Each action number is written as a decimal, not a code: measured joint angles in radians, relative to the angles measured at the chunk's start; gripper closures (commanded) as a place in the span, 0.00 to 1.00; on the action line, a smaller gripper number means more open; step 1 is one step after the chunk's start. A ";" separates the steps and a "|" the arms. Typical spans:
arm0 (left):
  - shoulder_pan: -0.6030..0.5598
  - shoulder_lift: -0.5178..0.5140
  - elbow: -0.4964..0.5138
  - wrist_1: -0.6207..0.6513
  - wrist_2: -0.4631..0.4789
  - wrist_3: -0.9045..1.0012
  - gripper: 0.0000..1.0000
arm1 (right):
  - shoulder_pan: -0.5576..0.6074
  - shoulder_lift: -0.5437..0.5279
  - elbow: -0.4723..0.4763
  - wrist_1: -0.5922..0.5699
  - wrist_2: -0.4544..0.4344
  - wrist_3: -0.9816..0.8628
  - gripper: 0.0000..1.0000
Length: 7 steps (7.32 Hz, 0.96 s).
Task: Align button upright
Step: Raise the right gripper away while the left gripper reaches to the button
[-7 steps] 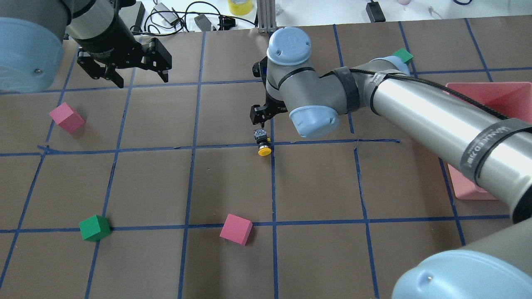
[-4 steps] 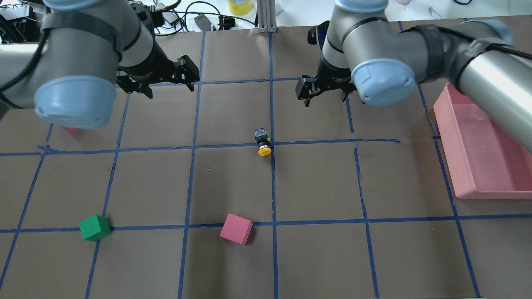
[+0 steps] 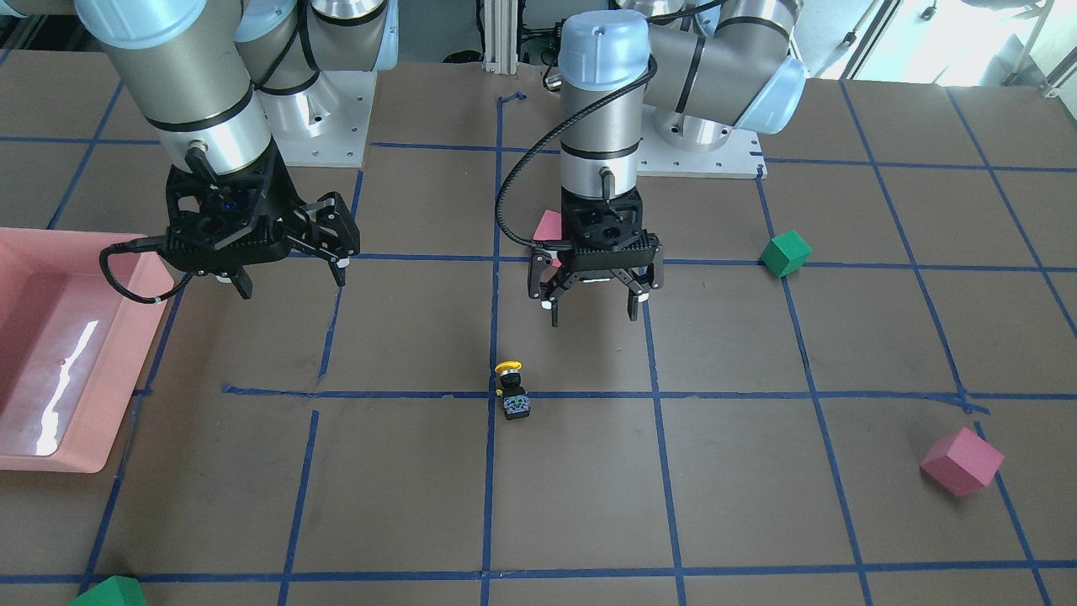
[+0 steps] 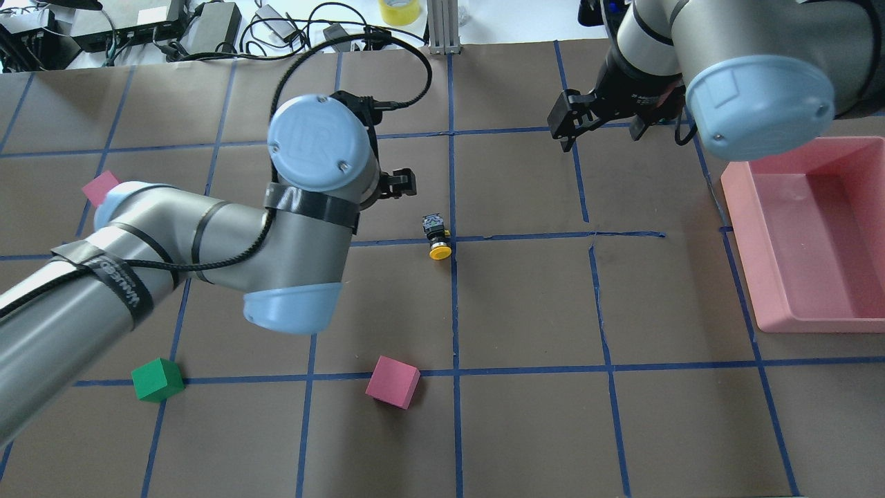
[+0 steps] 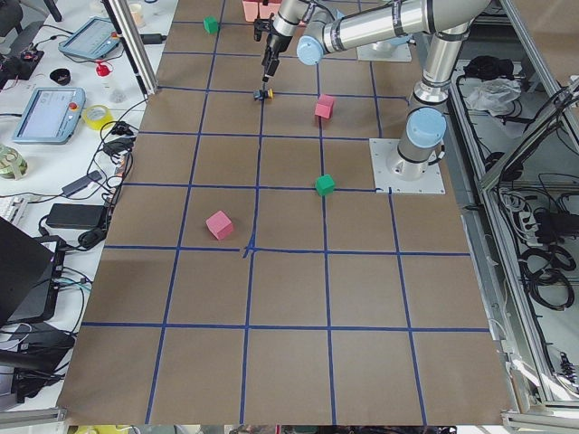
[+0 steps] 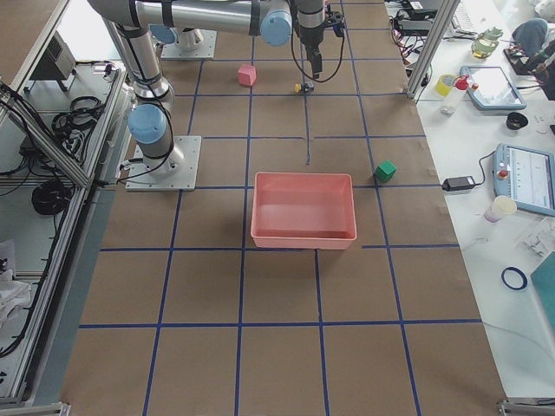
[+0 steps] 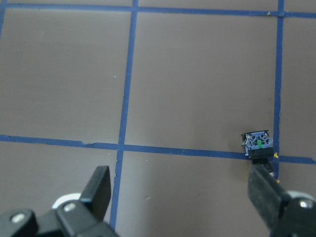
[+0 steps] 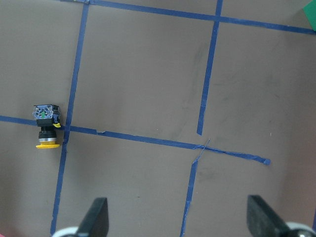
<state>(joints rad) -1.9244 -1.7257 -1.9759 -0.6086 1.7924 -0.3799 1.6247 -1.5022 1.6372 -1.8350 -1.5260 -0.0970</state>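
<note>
Button (image 4: 435, 237) on its side on the table (image 4: 525, 311), near the left gripper (image 3: 592, 318).
It lies just past one finger (image 7: 266, 190), outside the gap; the right gripper (image 3: 293, 288) hangs well apart, beside the tray (image 3: 59, 461).

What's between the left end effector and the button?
Nothing: only bare brown table between the left end effector and the button, in the front-facing view.

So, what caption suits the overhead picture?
Yellow-capped button lies on its side, left pincer close by, right pincer farther off.
</note>
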 measured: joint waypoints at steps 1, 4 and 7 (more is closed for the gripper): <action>-0.058 -0.045 -0.054 0.142 0.043 -0.057 0.03 | -0.003 -0.005 0.001 0.029 -0.001 0.000 0.00; -0.169 -0.226 -0.135 0.530 0.176 -0.155 0.06 | -0.008 -0.007 0.001 0.065 -0.057 0.003 0.00; -0.214 -0.418 -0.125 0.783 0.233 -0.190 0.06 | -0.003 -0.010 -0.002 0.063 -0.074 0.013 0.00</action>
<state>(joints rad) -2.1379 -2.1437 -2.1009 0.1744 2.0253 -0.5702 1.6212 -1.5118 1.6347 -1.7723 -1.5995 -0.0838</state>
